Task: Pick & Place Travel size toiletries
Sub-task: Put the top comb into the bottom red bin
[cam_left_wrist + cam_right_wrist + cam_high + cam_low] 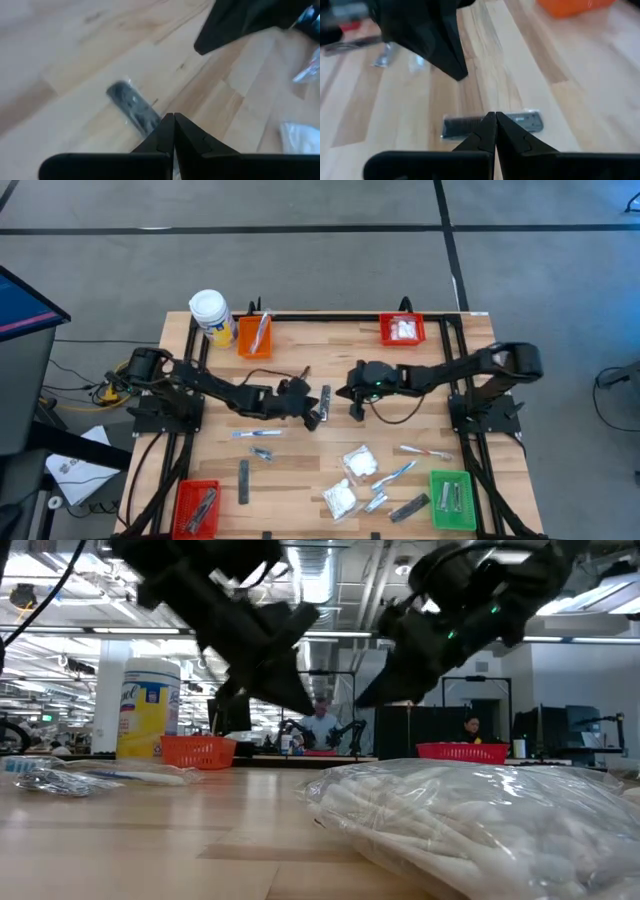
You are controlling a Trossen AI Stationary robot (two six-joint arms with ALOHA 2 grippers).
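A dark grey flat bar point(326, 400) lies on the wooden table's middle, between my two grippers. My left gripper point(313, 420) hovers just left of it, shut and holding nothing. My right gripper point(356, 412) hovers just right of it, also shut and holding nothing. In the low view both fingertip pairs, left point(306, 710) and right point(362, 703), hang above the tabletop. The bar point(131, 105) lies just beyond the left fingertips point(173, 118), and the bar point(492, 122) lies flat behind the right fingertips point(493, 116). White puffy packets point(360, 462) point(340, 498), a toothbrush point(425, 451) and more bars point(244, 480) lie nearer the front.
An orange bin point(254, 335) and a red bin point(402, 330) stand at the far edge. A red bin point(197, 507) and a green bin point(452, 500) stand at the near corners. A white-capped yellow jar point(210, 315) stands at the far left. Small sachets point(262, 450) lie left of centre.
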